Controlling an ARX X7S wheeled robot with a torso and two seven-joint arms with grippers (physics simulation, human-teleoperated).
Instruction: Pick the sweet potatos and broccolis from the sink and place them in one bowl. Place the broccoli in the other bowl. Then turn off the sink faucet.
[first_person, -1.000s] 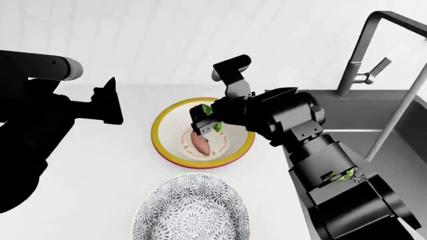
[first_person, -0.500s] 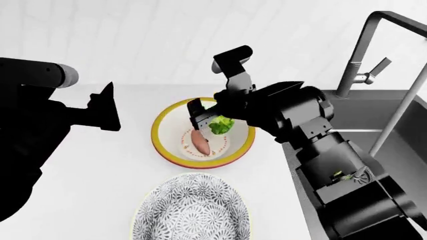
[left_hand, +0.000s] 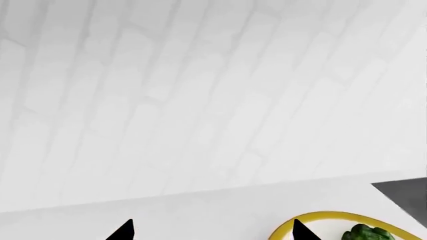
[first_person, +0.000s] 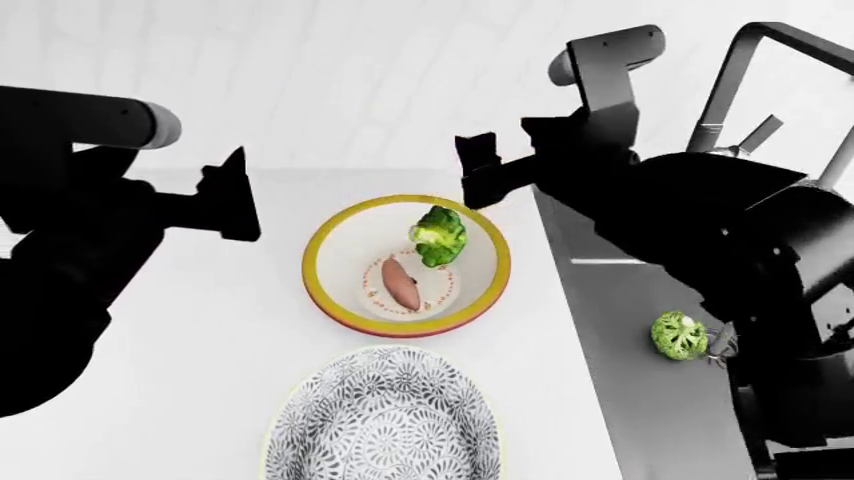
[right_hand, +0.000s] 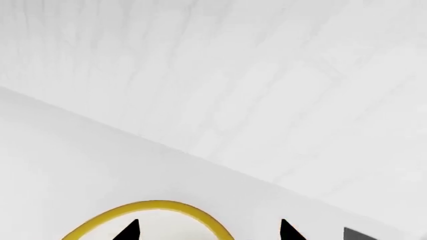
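A yellow-rimmed bowl (first_person: 320, 240) holds a sweet potato (first_person: 399, 283) and a broccoli (first_person: 438, 236) lying side by side. A second broccoli (first_person: 679, 335) lies in the sink (first_person: 627, 300). My right gripper (first_person: 478, 174) hangs open and empty above the bowl's far right rim; its wrist view shows the yellow rim (right_hand: 160, 205) between the spread tips of the right gripper (right_hand: 208, 231). My left gripper (first_person: 238, 196) hovers open over the counter left of the bowl. In its wrist view the left gripper (left_hand: 212, 232) is empty, with the bowl's rim (left_hand: 333, 216) and the broccoli (left_hand: 365, 233) beside one tip.
A grey patterned bowl (first_person: 384, 420) stands empty near the counter's front edge. The faucet (first_person: 738, 75) rises at the back of the sink, its handle (first_person: 754, 135) tilted up. A white tiled wall closes the back. My right arm covers much of the sink.
The right gripper has let go of the broccoli, which now lies in the yellow-rimmed bowl. That gripper has risen and swung right, towards the sink. The left arm barely shifted.
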